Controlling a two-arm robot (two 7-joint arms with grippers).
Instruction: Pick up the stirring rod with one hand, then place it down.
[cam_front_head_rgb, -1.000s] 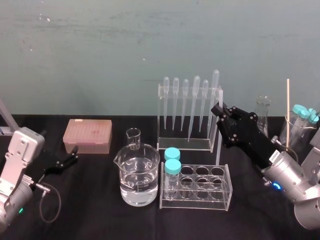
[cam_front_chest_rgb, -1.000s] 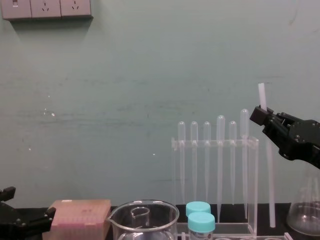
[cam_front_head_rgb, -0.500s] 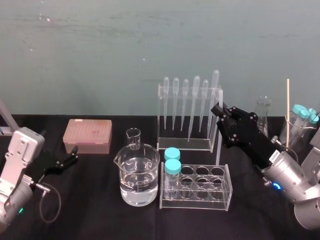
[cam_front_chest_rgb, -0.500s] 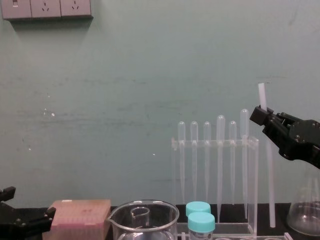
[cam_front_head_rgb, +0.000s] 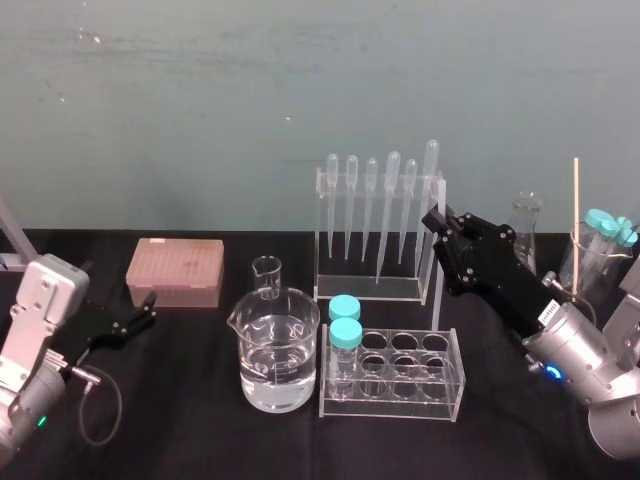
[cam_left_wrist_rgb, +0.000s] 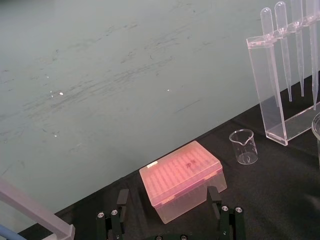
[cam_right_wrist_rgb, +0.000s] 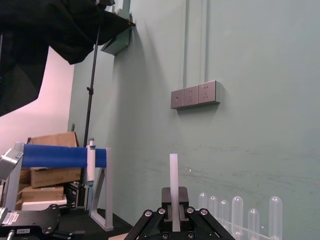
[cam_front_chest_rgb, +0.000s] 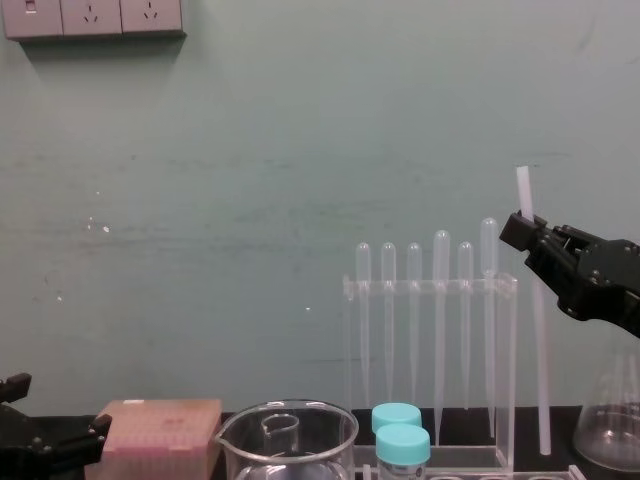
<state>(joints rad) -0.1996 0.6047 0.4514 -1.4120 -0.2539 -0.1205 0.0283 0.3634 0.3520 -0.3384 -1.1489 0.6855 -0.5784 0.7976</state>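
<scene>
Chest view: right hand (cam_front_chest_rgb: 522, 228) is clamped on the stirring rod (cam_front_chest_rgb: 540, 350) near its top, rod nearly upright, just right of the pipette rack (cam_front_chest_rgb: 430, 288). Left hand (cam_front_head_rgb: 148, 308) sits low beside the pink box (cam_front_head_rgb: 175, 270), fingers spread, empty.

Surfaces: stirring rod (cam_front_chest_rgb: 541, 350) translucent white, smooth, matt; right gripper (cam_front_chest_rgb: 520, 232) on it matt black plastic; pipette rack (cam_front_chest_rgb: 400, 288) beside the rod clear glossy acrylic; table (cam_front_head_rgb: 180, 400) matt black.

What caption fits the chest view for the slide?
Right end effector holds the stirring rod near-upright beside the pipette rack; left end effector parked low at left.
</scene>
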